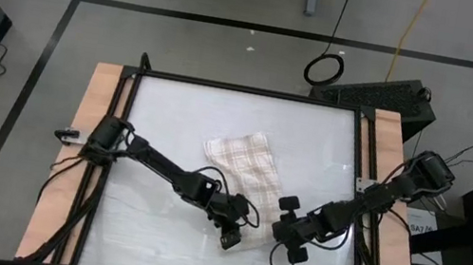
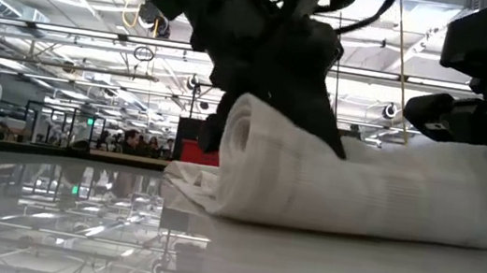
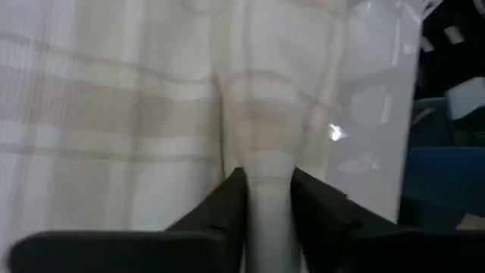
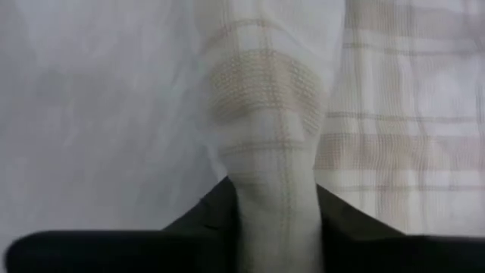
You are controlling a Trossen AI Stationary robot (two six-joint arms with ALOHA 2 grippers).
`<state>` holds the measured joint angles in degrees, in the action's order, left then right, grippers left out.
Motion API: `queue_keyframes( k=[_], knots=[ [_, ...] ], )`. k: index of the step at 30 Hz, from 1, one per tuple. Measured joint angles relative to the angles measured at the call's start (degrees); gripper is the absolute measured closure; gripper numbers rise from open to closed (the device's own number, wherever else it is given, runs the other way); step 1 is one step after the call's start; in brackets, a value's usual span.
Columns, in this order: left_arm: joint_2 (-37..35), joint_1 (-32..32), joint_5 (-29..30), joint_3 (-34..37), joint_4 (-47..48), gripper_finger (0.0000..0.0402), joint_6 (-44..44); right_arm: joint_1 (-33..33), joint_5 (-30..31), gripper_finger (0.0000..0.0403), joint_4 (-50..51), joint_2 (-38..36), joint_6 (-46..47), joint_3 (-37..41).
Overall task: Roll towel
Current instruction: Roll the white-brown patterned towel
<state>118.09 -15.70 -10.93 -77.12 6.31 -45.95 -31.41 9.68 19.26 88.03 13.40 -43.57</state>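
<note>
- The soft cream-white cloth towel with tan-brown plaid stripes (image 1: 238,167) lies near the middle of the shiny white table (image 1: 183,104), a bit toward the front.
- The front part of the towel is rolled into a thick tube. In the low view you can see the round swirl at one end of the roll (image 2: 244,146).
- The left gripper (image 1: 230,237) is down at one end of the roll. Its two dark fingers (image 3: 227,201) are pinched on a fold of the towel.
- The right gripper (image 1: 288,240) is down at the other end of the roll. Its dark fingers (image 4: 208,216) are squeezed on the rolled cloth too.
- Both dark arms reach in from the sides of the table and meet at the roll.
- Behind the roll, the rest of the towel lies flat and spread out, going toward the far side of the table.
- Past the table, a black ring of cable (image 1: 324,68) lies on the grey floor.
</note>
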Motion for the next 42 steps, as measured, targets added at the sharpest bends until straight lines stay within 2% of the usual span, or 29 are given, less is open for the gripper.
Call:
queue_keyframes(
  k=[3, 7, 11, 15, 17, 21, 26, 30, 34, 42],
  knots=[
    [-0.92, -0.04, 1.74, 0.00, 0.51, 0.0247, -0.11, 0.27, -0.54, 0.0337, -0.84, -0.02, -1.89, 0.00],
    [-3.16, 0.07, 5.33, -0.08, 4.79, 0.0176, -0.53, 0.34, -1.33, 0.0348, -1.07, -0.02, -2.42, 0.00],
    [-6.73, 0.35, 5.27, 0.02, 10.22, 0.0135, -1.58, 0.77, -5.51, 0.0347, -0.70, -0.05, -2.26, 0.00],
    [-11.41, -0.64, 5.47, -0.02, 10.81, 0.0129, -0.35, 1.47, -8.55, 0.0347, -0.63, -0.07, -2.11, 0.00],
    [-13.29, -2.23, 6.75, -0.02, 8.20, 0.0128, 0.02, 1.92, -9.70, 0.0348, -0.68, -0.07, -2.13, 0.00],
    [-14.96, -7.19, 13.82, -0.11, 7.36, 0.0128, 0.15, 3.48, -13.54, 0.0348, -1.08, -0.06, -2.21, 0.00],
    [-12.50, -13.67, 24.19, -0.03, 6.87, 0.0127, 0.93, 6.35, -19.39, 0.0348, -1.18, -0.04, -2.48, 0.00],
    [-10.27, -15.72, 29.89, -0.07, 0.47, 0.0115, 4.85, 8.85, -25.49, 0.0348, -1.57, -0.04, -2.47, 0.02],
    [-7.07, -16.26, 31.33, -0.07, -5.14, 0.0095, 8.75, 11.24, -30.99, 0.0348, -1.82, -0.04, -2.34, 0.02],
    [-2.47, -14.77, 32.87, -0.02, -5.67, 0.0066, 9.60, 15.95, -37.58, 0.0348, -2.79, -0.04, -2.39, 0.04]
  ],
)
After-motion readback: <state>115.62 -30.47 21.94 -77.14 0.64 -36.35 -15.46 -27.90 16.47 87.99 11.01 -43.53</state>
